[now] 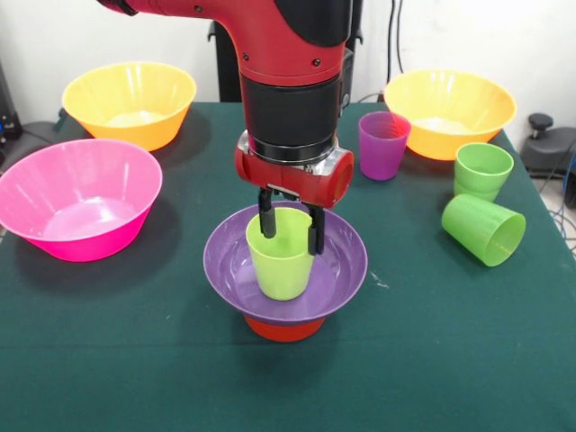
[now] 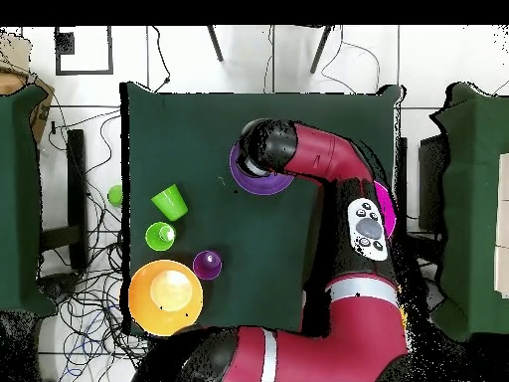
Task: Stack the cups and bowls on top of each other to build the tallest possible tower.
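1. Green cloth covers the bench, and the biggest pieces sit toward its edges in the front view: the pink bowl at the left, one orange-yellow bowl behind it and a second orange-yellow bowl at the far right.
2. Mid-bench stands the tower: a purple bowl rests on a small red bowl, of which only the lower part shows.
3. A yellow-green cup stands upright, mouth up, in the middle of the purple bowl.
4. Directly above it hangs the end effector, pointing straight down along the cup's upright axis. One finger reaches inside the cup's mouth and the other runs down outside the wall on the right; the gripper is open, not pinching the rim.
5. Spare cups wait well apart to the right: a purple cup, an upright green cup and a green cup on its side.
6. My judgement: any lift or release must go straight up, or the cup tips.
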Tool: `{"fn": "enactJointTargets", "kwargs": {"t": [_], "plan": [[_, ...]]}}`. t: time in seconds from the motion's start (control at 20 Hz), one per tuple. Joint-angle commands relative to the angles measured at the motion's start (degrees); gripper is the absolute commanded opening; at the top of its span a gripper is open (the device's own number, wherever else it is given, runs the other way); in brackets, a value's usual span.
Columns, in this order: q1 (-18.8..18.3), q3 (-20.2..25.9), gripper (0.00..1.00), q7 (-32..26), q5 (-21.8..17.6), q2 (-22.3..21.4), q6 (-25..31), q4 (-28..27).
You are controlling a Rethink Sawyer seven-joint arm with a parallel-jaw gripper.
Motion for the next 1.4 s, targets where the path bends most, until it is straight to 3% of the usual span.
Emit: {"fn": "enactJointTargets", "kwargs": {"t": [0.05, 0.25, 0.55, 0.75, 1.2, 1.4], "plan": [[-0.2, 4.2, 1.0, 4.0, 1.4, 1.0, -1.9, 3.2], [-0.1, 4.3, 1.0, 4.1, 2.0, 0.5, -0.9, 3.4], [0.6, 4.3, 1.0, 5.5, 5.7, -4.3, 5.0, 6.2], [-0.4, 4.6, 1.0, 3.7, 8.0, -9.1, 11.3, 8.4], [-3.1, 5.1, 1.0, -0.5, 10.0, -12.6, 16.7, 11.3], [-4.8, 4.5, 1.0, -4.0, 10.1, -17.3, 18.6, 16.1]]}}
